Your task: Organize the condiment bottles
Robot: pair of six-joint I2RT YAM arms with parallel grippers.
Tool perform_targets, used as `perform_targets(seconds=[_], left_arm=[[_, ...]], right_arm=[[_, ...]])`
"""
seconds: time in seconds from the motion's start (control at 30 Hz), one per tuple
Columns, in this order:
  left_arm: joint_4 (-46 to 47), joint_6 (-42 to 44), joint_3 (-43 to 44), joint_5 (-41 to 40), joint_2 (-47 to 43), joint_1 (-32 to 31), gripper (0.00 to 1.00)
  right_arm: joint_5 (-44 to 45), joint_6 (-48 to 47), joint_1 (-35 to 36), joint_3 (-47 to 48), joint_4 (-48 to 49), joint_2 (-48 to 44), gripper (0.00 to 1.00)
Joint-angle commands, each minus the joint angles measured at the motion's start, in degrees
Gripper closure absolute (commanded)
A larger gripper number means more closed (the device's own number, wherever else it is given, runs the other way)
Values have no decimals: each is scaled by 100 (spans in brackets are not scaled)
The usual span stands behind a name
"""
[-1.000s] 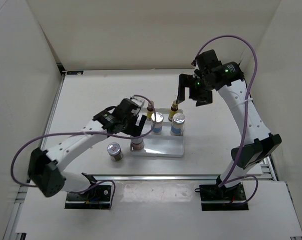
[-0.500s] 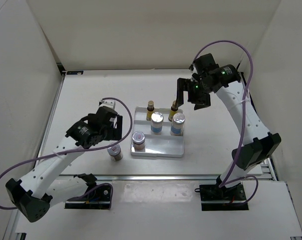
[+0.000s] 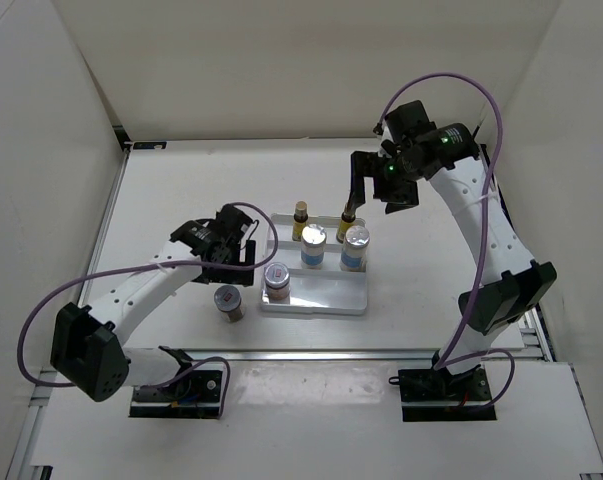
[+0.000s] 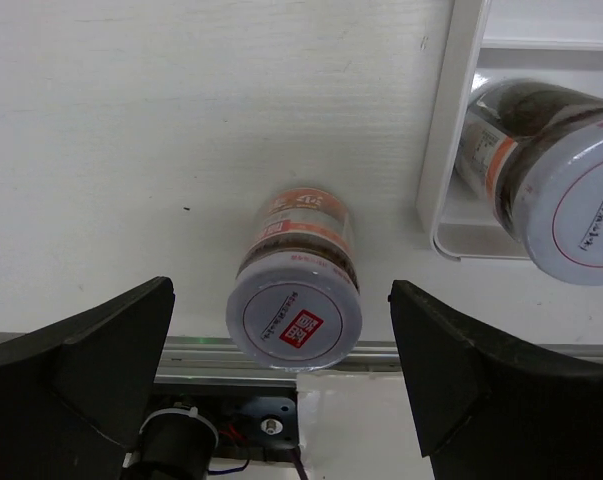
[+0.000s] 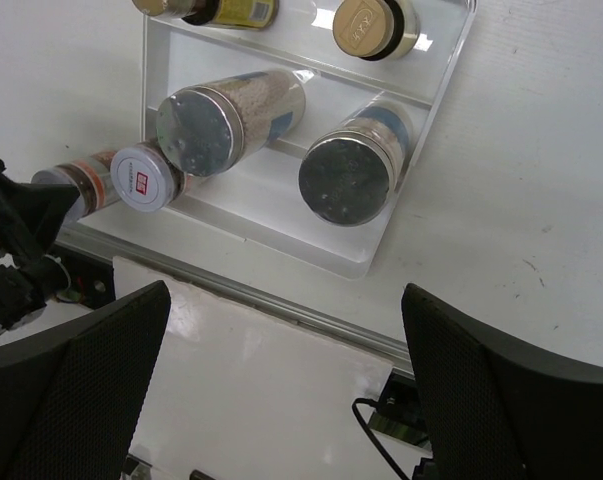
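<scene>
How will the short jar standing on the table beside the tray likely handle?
The jar is squat with a flat lid, so it probably resists tipping when nudged. Its round, smooth-looking wall might slip or turn in a loose grip. It looks full of dark contents, so likely hefty for its size.

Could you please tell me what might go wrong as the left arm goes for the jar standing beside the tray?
1. The loose jar stands close to the tray; the open left gripper might clip the tray wall or the jar in the tray on its way down.
2. That loose jar is near the metal rail across the table, so a nudge might tip it against that.
</scene>
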Motion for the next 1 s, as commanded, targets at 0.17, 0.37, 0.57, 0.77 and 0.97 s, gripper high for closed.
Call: perform_targets(seconds=[0.17,0.37,0.57,0.77,0.97], left_arm=[[244,7,-103,854,229,236,0],[349,-212,-376,995,229,236,6],[349,-397,-665,1057,282,298,34],[174,-397,-70,926,167,298,89],[-510,-108,1660,460,421,149,89]], right_arm=[[-52,-195,-123,255,-270,61,1],[-52,-257,-238,308,-322,175,1],[-244,-310,-291,475,-375,281,1],[-298,-310,-344,422,-375,281,1],[-350,-310,-344,370,-322,334,1]])
